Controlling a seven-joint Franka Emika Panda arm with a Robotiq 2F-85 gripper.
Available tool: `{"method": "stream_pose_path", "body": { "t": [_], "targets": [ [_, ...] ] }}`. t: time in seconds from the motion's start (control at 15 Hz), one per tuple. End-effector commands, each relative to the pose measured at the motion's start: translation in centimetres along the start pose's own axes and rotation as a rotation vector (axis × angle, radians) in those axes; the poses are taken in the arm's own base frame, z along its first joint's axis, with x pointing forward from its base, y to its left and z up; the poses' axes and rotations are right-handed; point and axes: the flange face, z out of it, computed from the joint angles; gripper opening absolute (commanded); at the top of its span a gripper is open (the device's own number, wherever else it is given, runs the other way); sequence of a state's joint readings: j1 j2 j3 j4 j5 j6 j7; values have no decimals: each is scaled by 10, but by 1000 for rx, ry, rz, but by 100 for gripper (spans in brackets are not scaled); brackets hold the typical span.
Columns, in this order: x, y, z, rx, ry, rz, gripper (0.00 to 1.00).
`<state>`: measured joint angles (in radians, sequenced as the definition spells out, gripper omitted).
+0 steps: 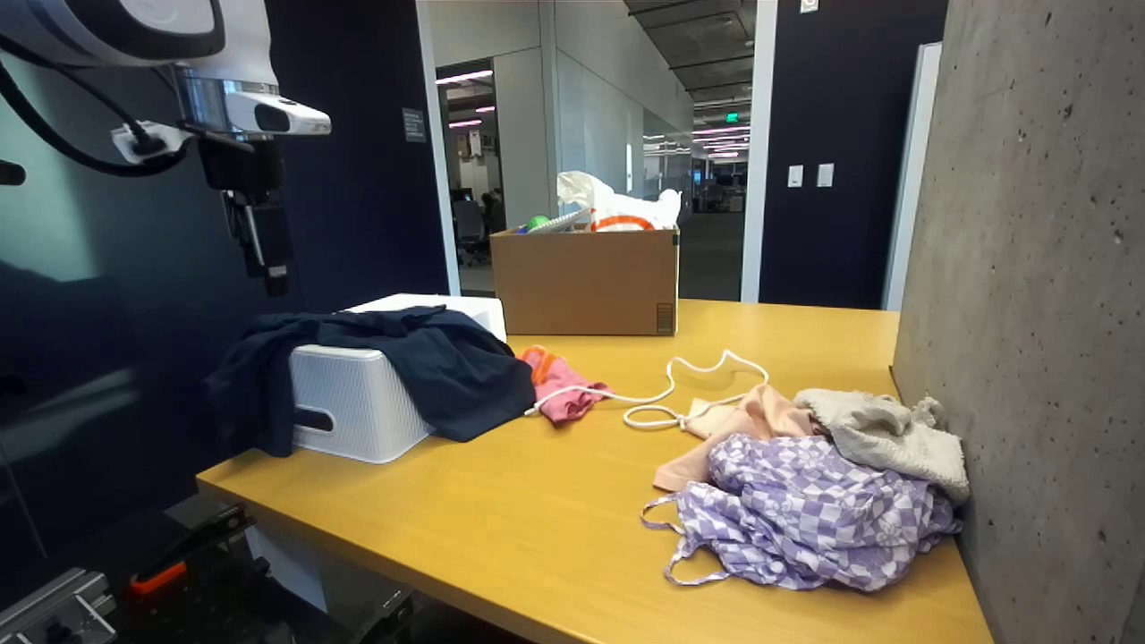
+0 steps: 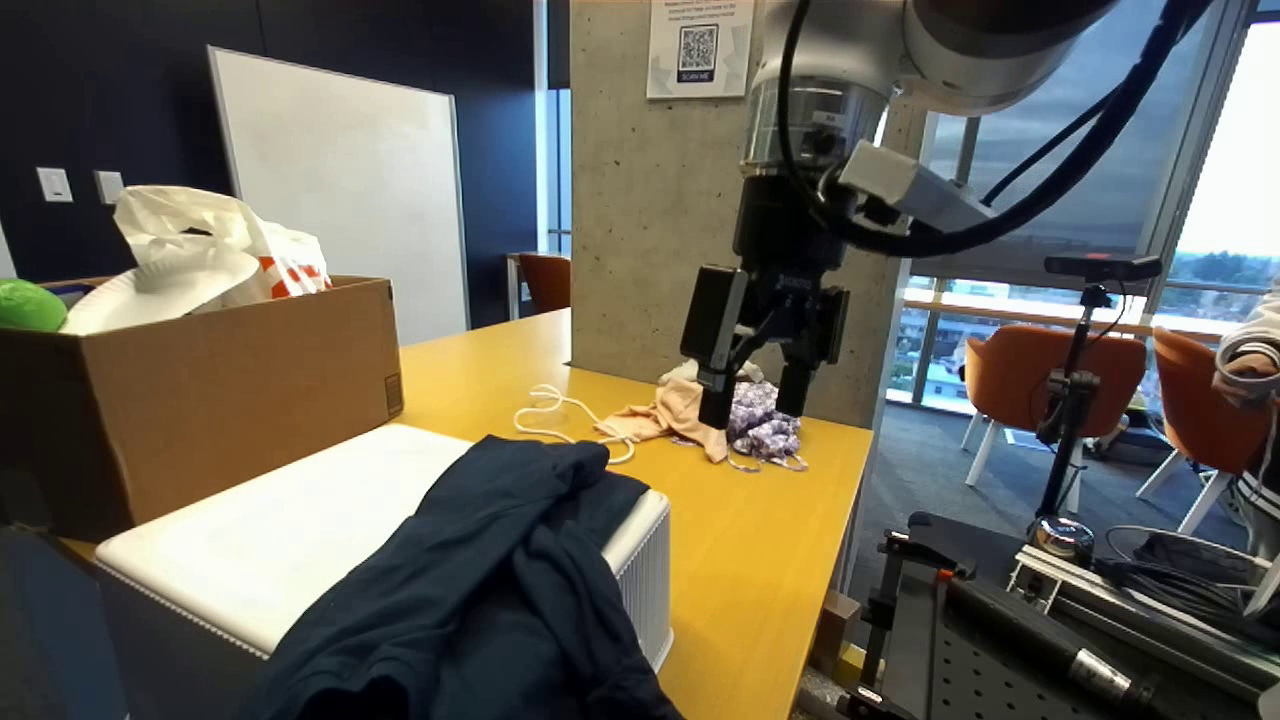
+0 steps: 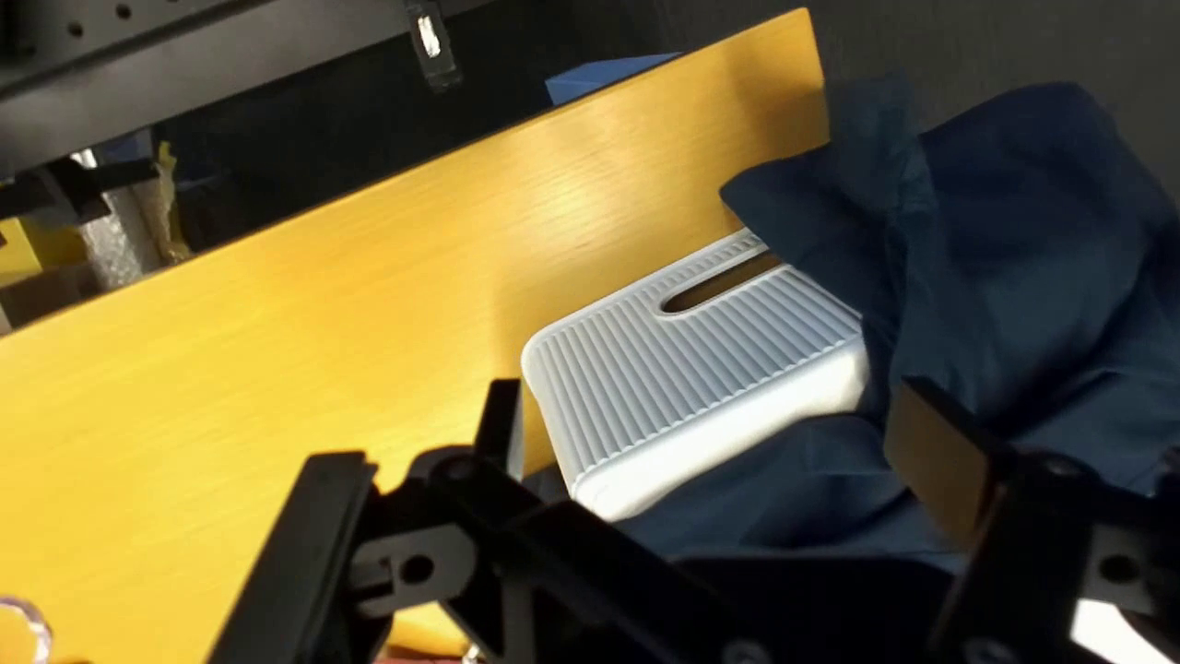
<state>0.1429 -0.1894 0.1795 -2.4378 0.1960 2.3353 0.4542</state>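
- While I take the clock from its middle in an exterior view, the dark navy cloth (image 1: 456, 371) lies draped over a white ribbed bin (image 1: 358, 394) at the near end of the yellow table (image 1: 555, 501).
- Its long axis runs roughly from 9 to 3 o'clock there; one end slopes down toward the tabletop between 3 and 4, and the opposite end hangs beside the bin at about 8.
- I have my gripper (image 2: 752, 408) above the cloth and apart from it, jaws spread wide; looking down from the wrist, I see parts of both cloth and bin between them.
- Under the cloth the bin stands bottom-up, handle slot (image 1: 313, 419) low by the tabletop; I cannot see its inside.
- At about 2 o'clock stands a brown cardboard box (image 1: 581, 286), filled past its rim with a white plastic bag (image 1: 635, 210), a white fluted plate (image 2: 165, 285) and a green rounded thing (image 2: 28, 305).
- At 3 o'clock, just beside the navy cloth, I find a pink-and-orange cloth (image 1: 572, 398); a white cord (image 1: 726, 353) crosses it and runs to a peach cloth (image 1: 760, 420).
- Farther out, between 3 and 4, a purple checked garment (image 1: 805, 510) is heaped with that peach cloth and a grey towel (image 1: 886, 438), beside the concrete pillar (image 1: 1020, 313).
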Motion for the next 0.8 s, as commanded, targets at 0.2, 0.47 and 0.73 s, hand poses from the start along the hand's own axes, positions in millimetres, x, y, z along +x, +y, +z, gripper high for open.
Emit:
{"method": "stream_pose_path", "body": {
  "t": [0.2, 0.47, 0.73],
  "targets": [
    [17, 12, 18, -98, -24, -347, 100],
    [49, 13, 14, -192, 87, -443, 100],
    [100, 7, 20, -178, 229, -452, 100]
  ]
}}
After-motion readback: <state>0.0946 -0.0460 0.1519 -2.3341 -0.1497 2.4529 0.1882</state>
